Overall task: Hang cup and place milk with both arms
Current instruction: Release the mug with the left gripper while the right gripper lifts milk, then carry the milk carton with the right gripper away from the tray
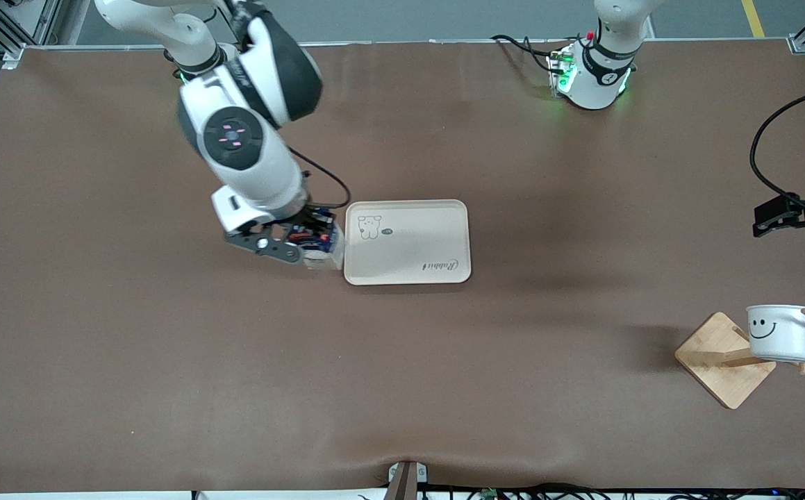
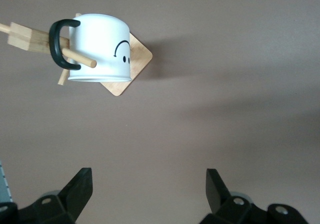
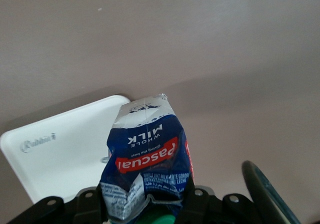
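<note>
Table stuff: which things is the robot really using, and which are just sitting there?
Using:
milk, held in the right hand
left hand, open, above the table

Just sitting there:
cup, hanging on the wooden rack
tray
black cable

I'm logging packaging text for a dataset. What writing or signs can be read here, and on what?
"pascual", "WHOLE MILK": on the milk, held by the right gripper.
"Rabbit": on the tray.
Smiley face: on the cup.
The milk's small print: too small to read.
</note>
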You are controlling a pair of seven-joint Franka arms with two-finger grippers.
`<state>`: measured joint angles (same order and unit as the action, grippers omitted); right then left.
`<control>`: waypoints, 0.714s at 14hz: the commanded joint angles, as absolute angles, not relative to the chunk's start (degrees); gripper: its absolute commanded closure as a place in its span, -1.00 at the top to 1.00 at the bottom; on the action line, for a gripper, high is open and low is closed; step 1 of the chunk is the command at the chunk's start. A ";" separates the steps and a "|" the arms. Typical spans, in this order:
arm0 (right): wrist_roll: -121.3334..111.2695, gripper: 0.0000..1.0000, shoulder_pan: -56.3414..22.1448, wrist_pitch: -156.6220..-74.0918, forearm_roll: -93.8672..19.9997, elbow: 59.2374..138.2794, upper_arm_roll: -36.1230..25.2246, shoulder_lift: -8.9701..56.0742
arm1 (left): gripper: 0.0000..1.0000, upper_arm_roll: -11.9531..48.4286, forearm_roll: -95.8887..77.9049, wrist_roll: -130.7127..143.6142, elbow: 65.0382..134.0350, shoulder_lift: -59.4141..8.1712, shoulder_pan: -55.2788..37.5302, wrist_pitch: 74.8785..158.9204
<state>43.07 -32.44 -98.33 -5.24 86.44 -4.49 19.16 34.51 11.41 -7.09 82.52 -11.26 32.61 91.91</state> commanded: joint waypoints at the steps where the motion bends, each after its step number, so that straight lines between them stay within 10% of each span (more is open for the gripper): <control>1: 32.03 -1.00 -24.90 -92.48 -4.14 87.45 -3.69 14.34 | 1.00 34.37 8.10 -9.67 83.23 -6.78 33.83 89.05; 10: 15.94 -1.00 -1.60 -96.66 3.52 97.19 -3.52 10.11 | 1.00 0.72 -1.32 -8.00 89.82 3.86 4.15 85.52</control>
<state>19.44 -5.97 -93.94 2.27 94.00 -5.06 11.59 4.83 0.12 -8.04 87.40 1.22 8.33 85.41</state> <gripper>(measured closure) 0.454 0.000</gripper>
